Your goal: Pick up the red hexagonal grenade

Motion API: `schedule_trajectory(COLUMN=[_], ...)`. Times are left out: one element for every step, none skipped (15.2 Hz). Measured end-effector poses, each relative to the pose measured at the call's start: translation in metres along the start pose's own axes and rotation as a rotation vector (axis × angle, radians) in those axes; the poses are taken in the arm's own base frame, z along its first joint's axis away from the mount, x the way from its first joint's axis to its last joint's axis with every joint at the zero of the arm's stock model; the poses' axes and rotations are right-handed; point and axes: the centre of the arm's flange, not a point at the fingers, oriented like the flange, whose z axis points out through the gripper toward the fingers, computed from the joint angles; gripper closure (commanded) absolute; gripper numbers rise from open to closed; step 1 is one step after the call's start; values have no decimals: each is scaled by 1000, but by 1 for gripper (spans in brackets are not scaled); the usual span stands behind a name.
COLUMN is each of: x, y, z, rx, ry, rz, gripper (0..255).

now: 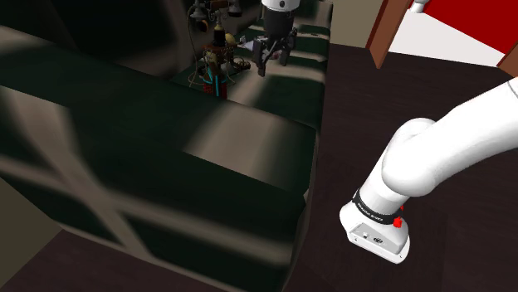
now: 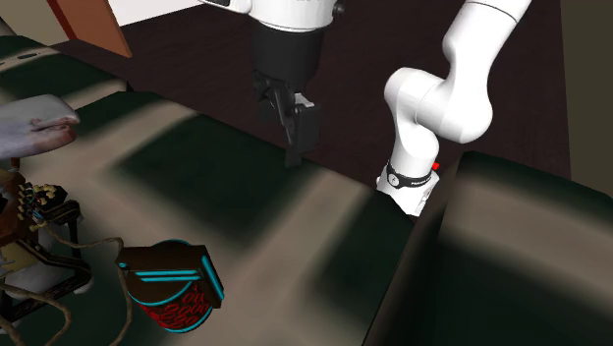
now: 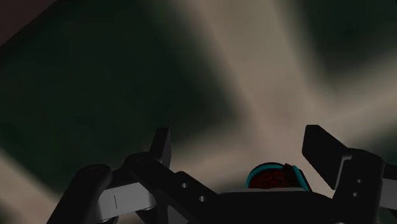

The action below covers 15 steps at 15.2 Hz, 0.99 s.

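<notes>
Jaws gape open, empty, above the sofa (image 2: 295,246), well apart from the grenade (image 2: 169,287).

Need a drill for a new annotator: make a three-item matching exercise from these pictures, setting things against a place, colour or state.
Things:
1. grenade
2. gripper
3. arm's base

Descriptions:
A. stands on the dark floor
B. fingers open, over the dark cushion
C. cyan bands and red markings

Pairs: 1-C, 2-B, 3-A.
</notes>
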Motion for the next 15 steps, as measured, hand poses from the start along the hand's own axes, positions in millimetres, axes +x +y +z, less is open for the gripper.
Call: schedule_trajectory(x=[11, 22, 32, 43, 54, 63, 76, 87, 97, 105, 117, 128, 132, 134, 136], y=[-6, -14, -19, -27, -36, -43, -49, -56, -62, -70, -76, -84, -87, -90, -91], z=[-1, 0, 2, 6, 7, 5, 9, 10, 11, 13, 12, 12, 17, 22, 26], rx=[5, 9, 14, 18, 23, 27, 32, 37, 41, 46, 50, 55, 57, 58, 59], ry=[1, 1, 1, 2, 2, 2, 3, 2, 3, 3, 4, 4, 4, 4, 4], rz=[-1, -1, -3, -4, -4, -5, -6, -7, -8, -9, -9, -10, -11, -11, -11], gripper=[0, 0, 0, 0, 0, 0, 0, 0, 0, 0, 0, 0, 0, 0, 0])
